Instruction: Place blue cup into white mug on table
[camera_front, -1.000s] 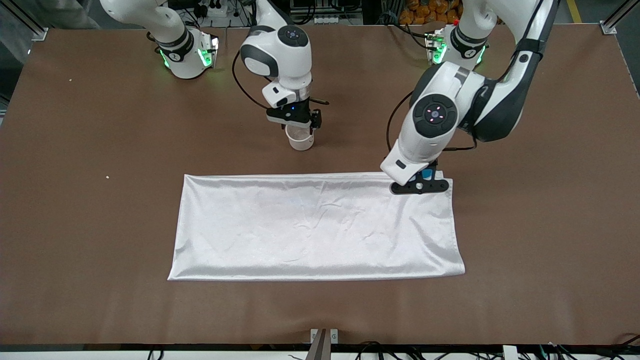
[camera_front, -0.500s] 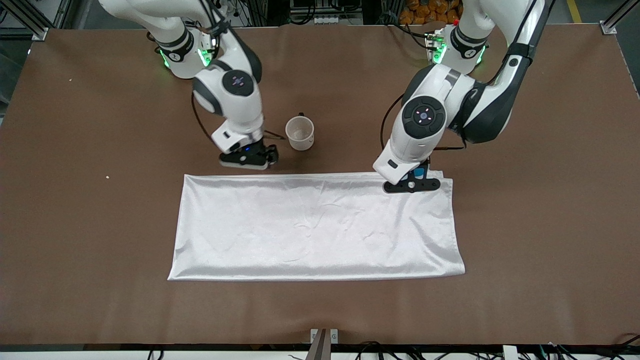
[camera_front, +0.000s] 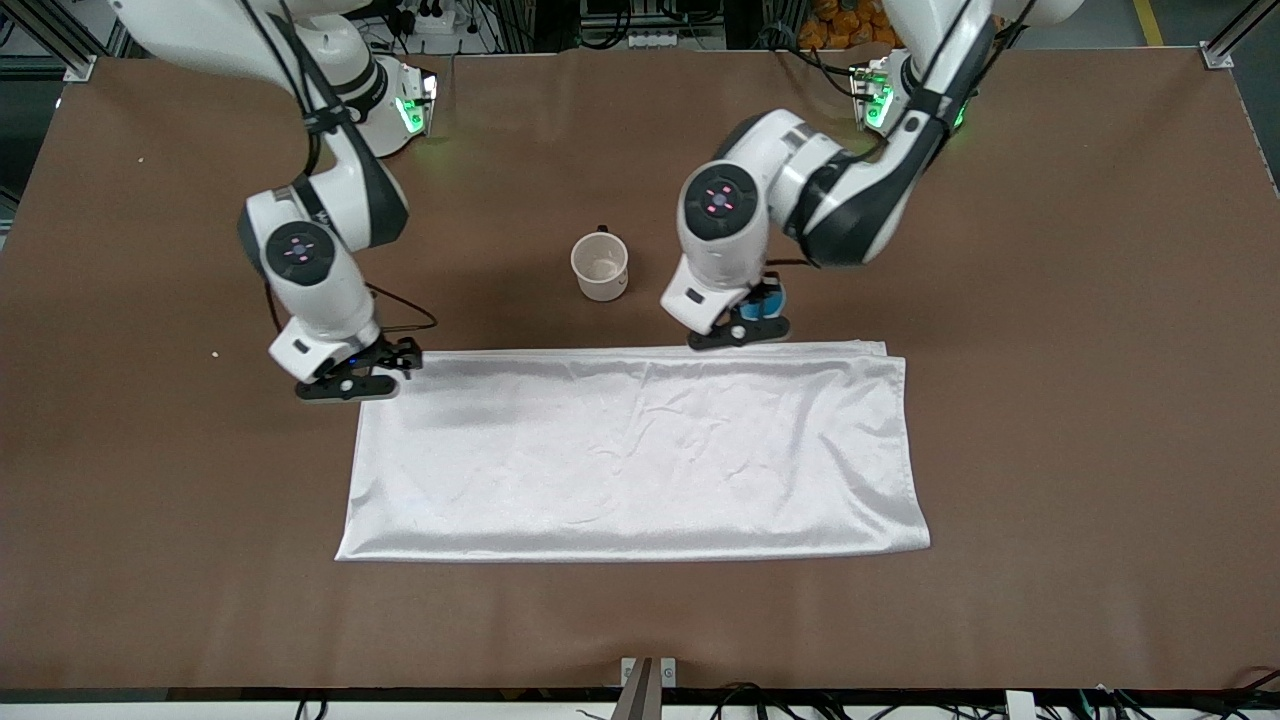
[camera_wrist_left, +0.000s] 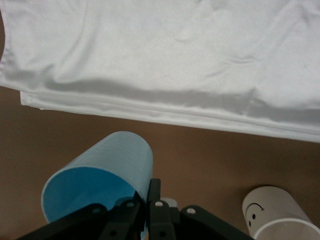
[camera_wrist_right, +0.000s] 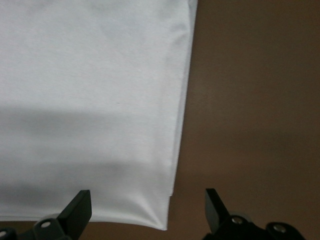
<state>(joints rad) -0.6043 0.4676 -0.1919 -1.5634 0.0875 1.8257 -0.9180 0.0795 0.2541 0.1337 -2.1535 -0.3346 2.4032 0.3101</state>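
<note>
The front view looks down from high across the surface (camera_front: 1050, 420), facing both arm bases. Each wrist view looks down close, sharing the white cloth (camera_front: 640, 455) (camera_wrist_left: 165, 55) (camera_wrist_right: 90, 100).

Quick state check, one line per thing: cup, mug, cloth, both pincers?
Blue cup: held by its wall, tilted, not in the mug.
White mug: upright on the table, empty.
White cloth: spread flat, lightly wrinkled.
Left pincer: shut on the blue cup, over the cloth's edge beside the mug.
Right pincer: open, empty, over the cloth's corner at the right arm's end.
</note>
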